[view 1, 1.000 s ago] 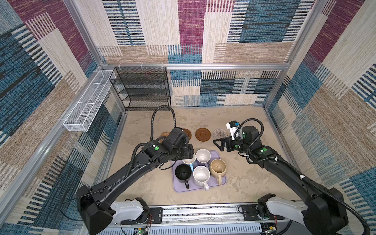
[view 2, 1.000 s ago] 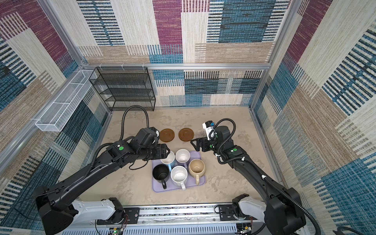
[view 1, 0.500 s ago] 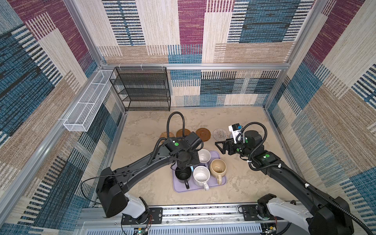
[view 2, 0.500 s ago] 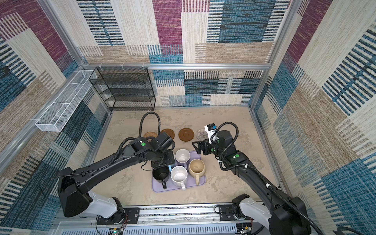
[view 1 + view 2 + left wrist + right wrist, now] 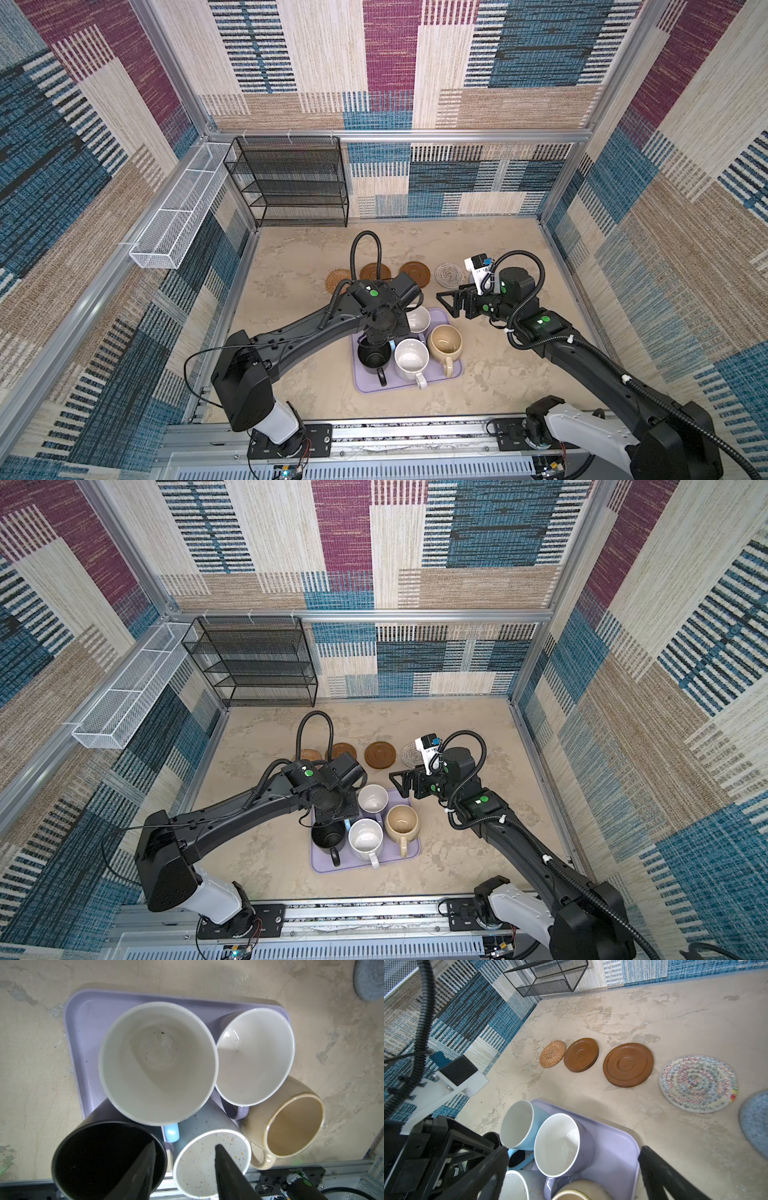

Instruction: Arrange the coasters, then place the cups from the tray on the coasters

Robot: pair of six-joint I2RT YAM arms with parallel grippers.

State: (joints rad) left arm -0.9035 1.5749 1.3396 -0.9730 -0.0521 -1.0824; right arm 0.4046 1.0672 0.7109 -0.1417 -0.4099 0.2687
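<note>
The five coasters (image 5: 628,1065) lie in a far row — arranging looks done to us. All five cups (image 5: 410,359) crowd the tray (image 5: 89,1022), touching, none placed. Our left gripper (image 5: 185,1144) hangs half-open, empty, over the black cup (image 5: 93,1157) and the speckled cup (image 5: 193,1167); the right gripper (image 5: 574,1148) gapes wide, empty, above the tray's far right corner. Bare table (image 5: 291,291) separates tray from coasters.

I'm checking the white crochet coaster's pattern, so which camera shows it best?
Right wrist view: the white crochet coaster is whole, close, its zigzags clear. Both top views show it small; the left wrist view misses it.
</note>
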